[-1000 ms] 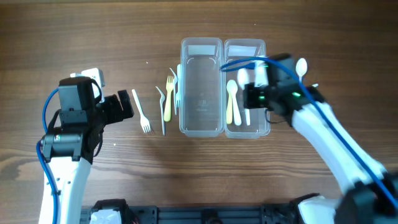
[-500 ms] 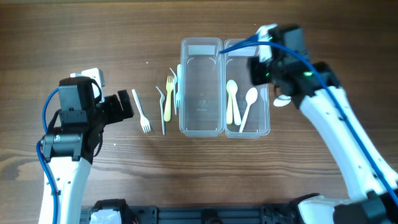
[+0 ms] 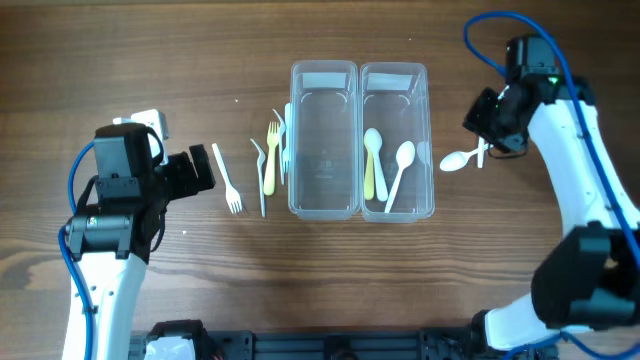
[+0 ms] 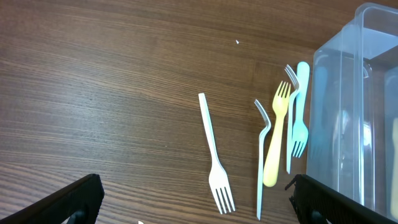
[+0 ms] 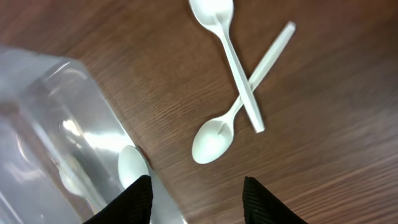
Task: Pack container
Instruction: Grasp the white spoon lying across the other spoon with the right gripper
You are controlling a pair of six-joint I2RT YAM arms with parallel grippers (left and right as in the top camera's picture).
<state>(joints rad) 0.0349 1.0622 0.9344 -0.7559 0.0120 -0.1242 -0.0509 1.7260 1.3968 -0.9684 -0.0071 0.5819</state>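
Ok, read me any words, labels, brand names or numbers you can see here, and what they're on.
None. The clear containers, the forks, the spoons and the wooden table carry no readable text in any view.

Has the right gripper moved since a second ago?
Yes. The right gripper has left its spot above the right container and now sits off its right side, near the loose white spoons.
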